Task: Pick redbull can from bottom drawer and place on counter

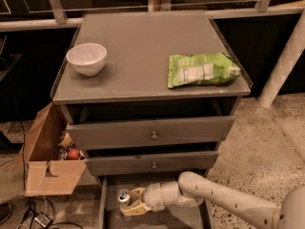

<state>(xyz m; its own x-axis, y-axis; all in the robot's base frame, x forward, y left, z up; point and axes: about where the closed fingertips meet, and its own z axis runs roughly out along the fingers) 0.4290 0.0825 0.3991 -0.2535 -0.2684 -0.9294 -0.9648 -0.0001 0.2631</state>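
Note:
The redbull can (124, 195), slim and silver with a pull-tab top, stands upright in the open bottom drawer (107, 213) near its left side. My gripper (127, 201) has reached into the drawer from the right, and its yellowish fingers (134, 207) sit on either side of the can, closely around it. The white arm (219, 199) comes in from the lower right. The counter (138, 51) is the grey cabinet top above.
A white bowl (86, 58) sits at the counter's left and a green snack bag (200, 69) at its right. The two upper drawers (152, 133) stand slightly pulled out above my arm. A cardboard box (47, 161) with items stands at the left on the floor.

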